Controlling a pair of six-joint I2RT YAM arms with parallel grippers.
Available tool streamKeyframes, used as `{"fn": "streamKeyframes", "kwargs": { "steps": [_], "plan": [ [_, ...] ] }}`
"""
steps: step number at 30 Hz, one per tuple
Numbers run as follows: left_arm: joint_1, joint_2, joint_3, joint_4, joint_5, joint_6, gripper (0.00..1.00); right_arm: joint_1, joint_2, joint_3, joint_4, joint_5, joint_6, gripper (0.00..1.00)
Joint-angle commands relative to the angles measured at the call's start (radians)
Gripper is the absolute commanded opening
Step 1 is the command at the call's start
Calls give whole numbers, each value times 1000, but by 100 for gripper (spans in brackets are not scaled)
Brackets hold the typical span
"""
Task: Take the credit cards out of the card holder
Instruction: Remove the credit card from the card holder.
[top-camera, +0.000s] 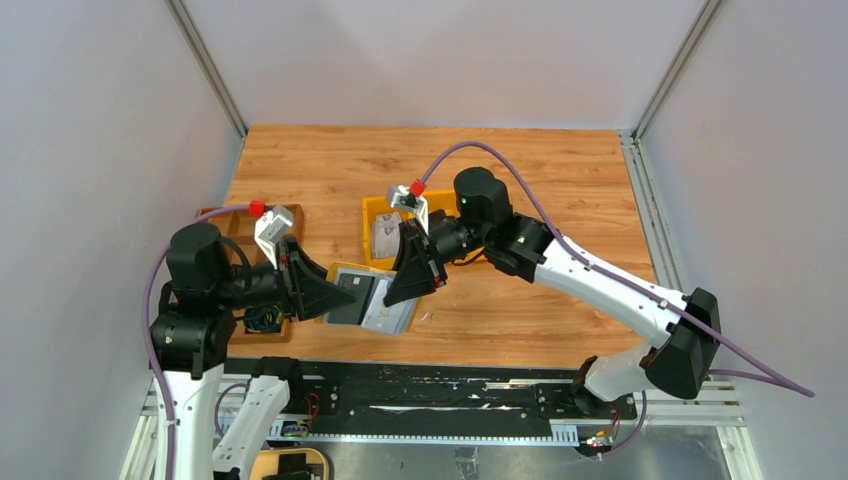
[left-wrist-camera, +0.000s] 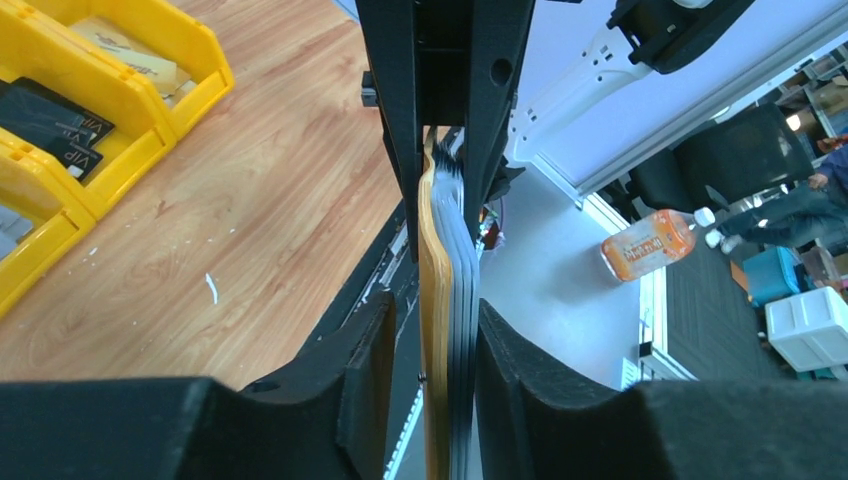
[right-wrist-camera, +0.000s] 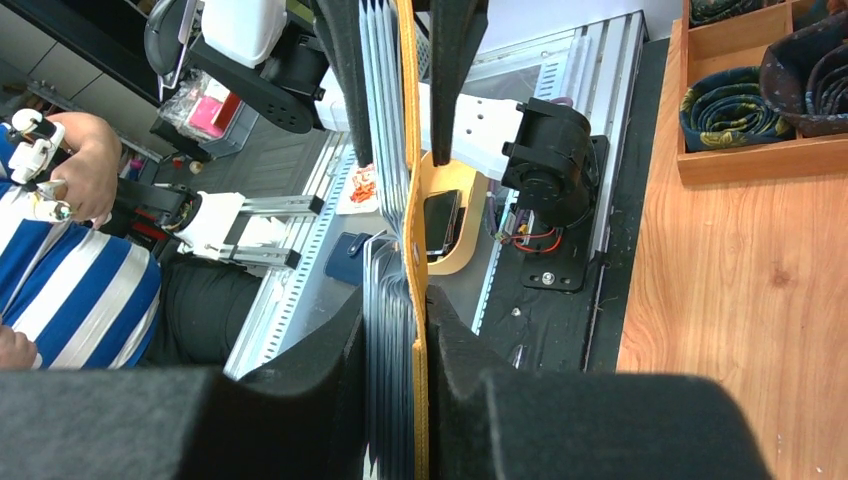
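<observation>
The mustard-yellow card holder (top-camera: 372, 300) hangs open above the table's near edge, between both grippers. My right gripper (top-camera: 408, 285) is shut on its right end. In the right wrist view both pads of this gripper (right-wrist-camera: 395, 300) press the card holder (right-wrist-camera: 408, 150), yellow cover and grey layers together. My left gripper (top-camera: 345, 293) straddles the left end. In the left wrist view the card holder (left-wrist-camera: 440, 260) stands edge-on inside that gripper (left-wrist-camera: 435, 310). One pad touches the grey side and a gap separates the other pad from the yellow cover. Credit cards inside can be told from the lining.
Yellow bins (top-camera: 375, 205) stand behind the grippers, and black cards (left-wrist-camera: 50, 120) lie in one compartment. A brown compartment tray (top-camera: 235, 225) with rolled ties (right-wrist-camera: 735, 110) sits at the left. The black base rail (top-camera: 430, 385) runs below. A person (right-wrist-camera: 70, 290) sits beyond the table.
</observation>
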Motion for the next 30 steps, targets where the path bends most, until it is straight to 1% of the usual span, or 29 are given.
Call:
{"fn": "streamKeyframes", "kwargs": {
  "steps": [1,2,3,4,5,6,7,8,9,10,11,12,13,14,16,18,21,24,27,30],
  "plan": [
    [-1,3,31,-26,38,11,31,-19,-45,-9,15,-61,-36,0],
    [-1,4,34,-24,28,11,25,-19,-45,-4,8,-62,-46,0],
    [-1,5,38,-24,10,11,20,-19,-43,2,-27,-60,-62,5],
    [-1,6,43,-20,-12,12,17,-20,-39,10,-48,-53,-69,15],
    [-1,4,48,-19,-43,14,11,-23,-35,20,-67,-45,-77,25],
    [-1,3,50,-13,-78,13,7,-28,-30,33,-86,-36,-82,34],
    [-1,-1,54,-6,-113,12,4,-35,-27,51,-114,-16,-88,42],
    [-1,-8,57,-1,-179,11,0,-50,-27,75,-149,16,-91,48],
    [-1,-12,58,7,-210,9,0,-71,-30,99,-177,65,-86,52],
    [-1,-24,58,16,-270,12,0,-96,-35,123,-204,150,-68,54],
    [-1,-35,55,28,-311,12,0,-117,-46,150,-230,297,-43,58],
    [-1,-46,46,47,-343,2,0,-133,-59,169,-251,418,-13,59],
    [-1,-58,36,70,-375,-11,0,-138,-80,179,-254,485,18,60],
    [-1,-68,22,93,-403,-40,0,-136,-103,169,-217,577,52,59],
    [-1,-85,-2,132,-443,-75,0,-119,-144,107,-62,574,137,59],
    [-1,-93,-19,159,-459,-97,0,-78,-145,82,29,543,196,58],
    [-1,-90,-28,170,-450,-103,0,8,-75,109,58,487,232,56],
    [-1,-88,-33,178,-441,-118,0,64,-12,117,98,455,264,55],
    [-1,-89,-29,187,-407,-134,0,76,32,110,126,441,292,55],
    [-1,-95,-22,195,-365,-149,0,76,43,93,113,457,289,54]
  ]
}}
